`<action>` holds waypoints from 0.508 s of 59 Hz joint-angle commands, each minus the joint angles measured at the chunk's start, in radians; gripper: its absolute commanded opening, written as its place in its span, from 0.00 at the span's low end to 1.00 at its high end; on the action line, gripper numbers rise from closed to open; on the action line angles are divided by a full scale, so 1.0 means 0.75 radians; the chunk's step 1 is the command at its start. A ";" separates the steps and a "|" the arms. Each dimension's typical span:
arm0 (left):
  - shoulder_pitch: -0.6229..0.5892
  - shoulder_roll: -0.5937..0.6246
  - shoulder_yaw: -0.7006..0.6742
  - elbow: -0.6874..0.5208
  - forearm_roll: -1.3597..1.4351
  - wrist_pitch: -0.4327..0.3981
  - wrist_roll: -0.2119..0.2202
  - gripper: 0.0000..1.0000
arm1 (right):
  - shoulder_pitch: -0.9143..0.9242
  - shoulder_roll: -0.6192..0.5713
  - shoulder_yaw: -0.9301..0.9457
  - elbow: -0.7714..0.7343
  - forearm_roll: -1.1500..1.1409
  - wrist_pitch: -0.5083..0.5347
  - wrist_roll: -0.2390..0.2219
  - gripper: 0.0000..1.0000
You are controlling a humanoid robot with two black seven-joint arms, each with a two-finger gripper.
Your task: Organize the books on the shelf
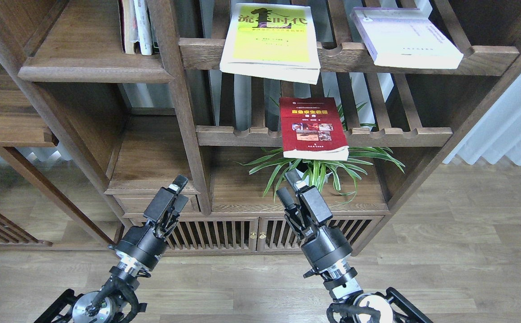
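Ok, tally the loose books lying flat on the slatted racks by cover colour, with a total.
Yellow-green book: 1
Lavender-white book: 1
Dark red book: 1
Total: 3

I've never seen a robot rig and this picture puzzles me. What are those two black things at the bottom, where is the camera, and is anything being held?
The camera sits in the robot's head, looking forward and down at a wooden bookcase. The two black things are its own arms, each ending in a two-finger gripper: the left gripper and the right gripper. Neither holds anything. Three books lie flat on slatted racks: a yellow-green book, a lavender-white book and a dark red book. A spider plant stands below the red one. At upper left, a solid shelf carries a few upright books.
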 commanded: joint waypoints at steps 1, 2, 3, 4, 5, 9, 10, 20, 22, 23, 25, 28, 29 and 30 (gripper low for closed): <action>0.001 -0.004 0.006 -0.001 0.000 0.000 0.000 1.00 | -0.001 0.000 -0.001 -0.004 0.000 0.000 0.012 0.99; 0.003 -0.004 0.006 -0.001 0.002 0.000 0.000 1.00 | -0.001 0.000 0.001 -0.004 0.000 0.000 0.014 0.99; 0.003 -0.004 0.006 -0.001 0.002 0.000 0.000 1.00 | -0.001 0.000 0.001 -0.004 0.000 0.000 0.014 0.99; 0.005 -0.004 0.006 -0.001 0.002 0.000 0.000 1.00 | -0.001 0.000 0.001 -0.004 0.000 0.000 0.014 0.99; 0.007 -0.006 0.006 -0.001 0.004 0.000 0.000 1.00 | -0.001 0.000 0.001 -0.002 0.000 0.000 0.014 0.99; 0.009 -0.012 0.004 0.002 0.006 0.000 0.000 1.00 | -0.001 0.000 -0.003 -0.002 0.000 0.000 0.016 0.99; 0.009 -0.014 0.004 0.002 0.006 0.000 0.000 1.00 | -0.001 0.000 -0.003 -0.002 0.000 0.000 0.016 0.99; 0.023 -0.018 -0.004 0.002 0.074 0.000 0.002 1.00 | -0.001 0.000 -0.016 -0.002 -0.002 0.000 0.002 0.99; 0.023 -0.018 -0.006 0.002 0.086 0.000 0.002 1.00 | -0.001 0.000 -0.016 -0.004 -0.002 0.000 0.000 0.99; 0.023 -0.018 -0.006 0.002 0.088 0.000 0.002 1.00 | -0.001 0.000 -0.016 -0.004 -0.002 0.000 0.002 0.99; 0.021 -0.018 -0.008 -0.001 0.088 0.000 0.002 1.00 | -0.001 0.000 -0.016 -0.006 -0.002 0.000 0.000 0.99; 0.019 -0.018 -0.013 -0.001 0.088 0.000 0.002 1.00 | -0.001 0.000 -0.012 -0.010 -0.002 0.000 0.002 0.99; 0.017 -0.018 -0.013 0.001 0.088 0.000 0.002 1.00 | -0.001 0.000 -0.012 -0.010 -0.002 0.000 0.002 0.99; 0.017 -0.018 -0.013 0.002 0.088 0.000 0.002 1.00 | -0.001 0.000 -0.012 -0.012 -0.002 0.000 0.002 0.99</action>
